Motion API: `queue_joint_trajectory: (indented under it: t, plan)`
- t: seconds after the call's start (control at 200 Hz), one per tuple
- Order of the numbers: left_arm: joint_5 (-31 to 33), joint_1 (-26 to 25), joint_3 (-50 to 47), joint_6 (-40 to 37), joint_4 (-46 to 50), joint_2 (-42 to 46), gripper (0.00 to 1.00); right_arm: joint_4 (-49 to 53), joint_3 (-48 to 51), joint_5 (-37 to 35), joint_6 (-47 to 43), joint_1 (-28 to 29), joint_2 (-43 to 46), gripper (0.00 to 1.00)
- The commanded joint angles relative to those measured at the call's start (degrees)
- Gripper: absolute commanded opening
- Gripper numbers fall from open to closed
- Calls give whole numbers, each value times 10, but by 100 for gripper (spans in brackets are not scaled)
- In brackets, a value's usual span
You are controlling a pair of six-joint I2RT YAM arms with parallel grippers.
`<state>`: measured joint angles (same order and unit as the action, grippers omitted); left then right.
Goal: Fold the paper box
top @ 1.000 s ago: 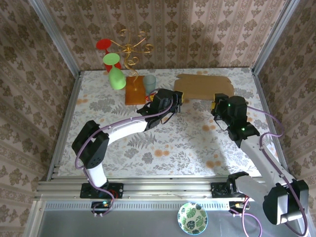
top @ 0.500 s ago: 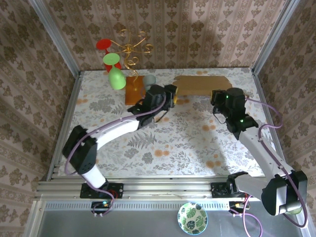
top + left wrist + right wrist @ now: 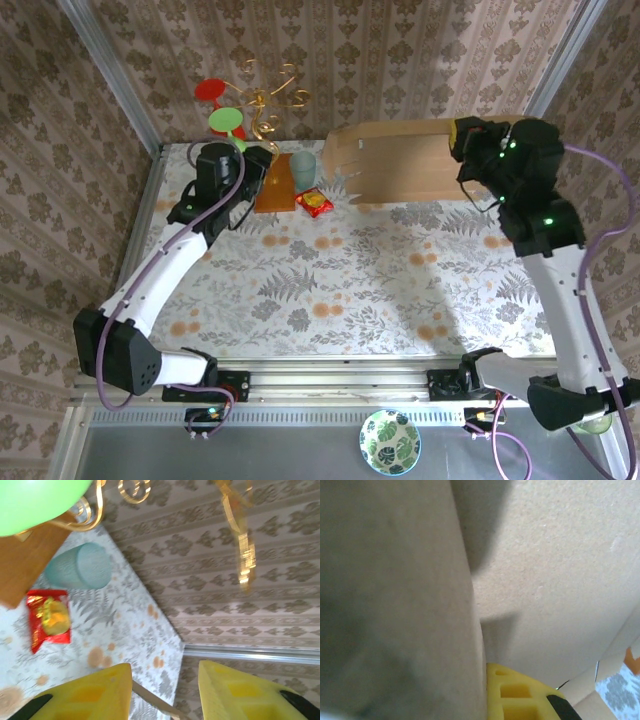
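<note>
Since half a second back: your right arm has hoisted box (image 3: 400, 160) off bench (image 3: 350, 290), and your left arm has swung away left, toward slab (image 3: 274, 187). Box now in air near back wall, tilted. Its right edge sits pinched in right fingers (image 3: 517, 697), closed on cardboard. Left fingers (image 3: 95, 695) part open, holding nothing. Cup (image 3: 80, 566) and red packet (image 3: 49, 620) lie on bench ahead of them.

Left arm stretches long toward the far left of the bench, and the left gripper (image 3: 257, 165) shows yellow fingers (image 3: 95, 692) part open with nothing between them. Right arm rises tall, wrist turned left. The right gripper (image 3: 462, 140) pinches the paper box (image 3: 400, 160) by its edge, one finger (image 3: 517, 695) flat against the cardboard.
</note>
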<state>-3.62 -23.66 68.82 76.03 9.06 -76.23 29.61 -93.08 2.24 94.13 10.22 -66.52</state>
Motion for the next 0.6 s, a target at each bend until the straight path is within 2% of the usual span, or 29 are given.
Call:
queue_joint_trajectory:
  t: [0.0, 0.115, 0.24, 0.36, 0.475, 0.565, 0.595]
  plan:
    - [-27, 4, -13, -29, 45, 13, 39, 206, -106, 20, 68, -1, -27, 0]
    - [-36, 4, -8, -34, 78, 10, 39, 186, -76, 19, 137, -13, -61, 0]
    - [-58, 13, -6, -39, 118, 6, 44, 160, -74, 52, 144, -48, -182, 0]
    - [-88, 15, -17, -54, 123, 15, 46, 119, -85, 73, 122, -52, -278, 0]
    - [-98, 1, -9, -61, 121, 31, 46, 74, -73, 68, 108, -47, -302, 0]
    - [-75, -21, 24, -68, 106, 32, 47, 25, -42, 65, 103, -45, -303, 0]
    - [-67, -45, 41, -75, 106, 25, 47, 15, -32, 69, 104, -46, -305, 0]
